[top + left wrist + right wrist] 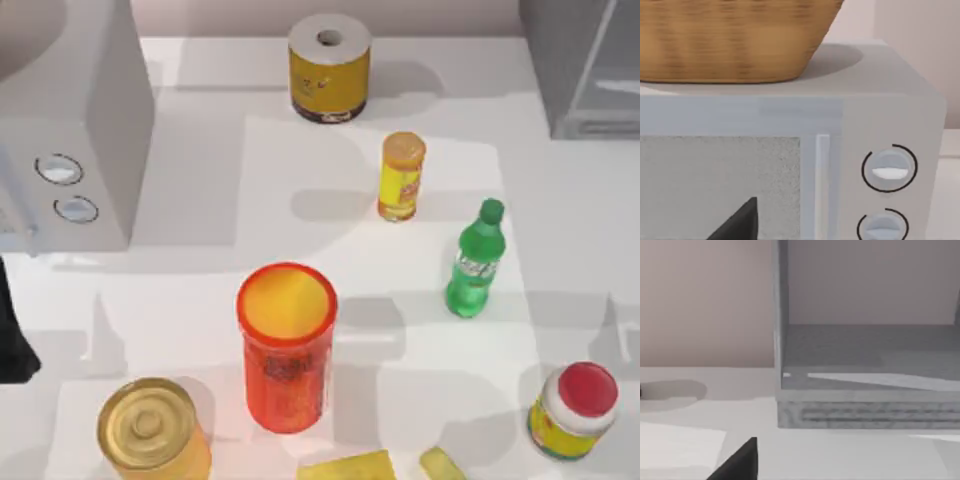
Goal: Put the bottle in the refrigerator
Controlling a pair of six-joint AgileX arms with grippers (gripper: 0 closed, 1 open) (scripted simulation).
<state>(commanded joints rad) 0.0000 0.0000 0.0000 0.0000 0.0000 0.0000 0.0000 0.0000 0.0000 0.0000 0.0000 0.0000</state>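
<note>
The green bottle (475, 260) stands upright on the white table, right of centre, with nothing touching it. The grey refrigerator (585, 70) fills the table's far right corner. In the right wrist view the refrigerator (865, 365) faces the camera with its grey inside showing. A dark part of my right gripper (740, 462) points towards it from low over the table. My left arm (12, 335) is parked at the table's left edge. A dark part of my left gripper (740, 222) faces the white box appliance.
The white appliance with two dials (70, 130) stands far left, with a wicker basket (730, 40) on top. Around the bottle are a yellow cylinder with orange lid (401, 177), a yellow-wrapped paper roll, a tall red cup (286, 345), a gold tin (150, 430) and a red-capped jar (575, 410).
</note>
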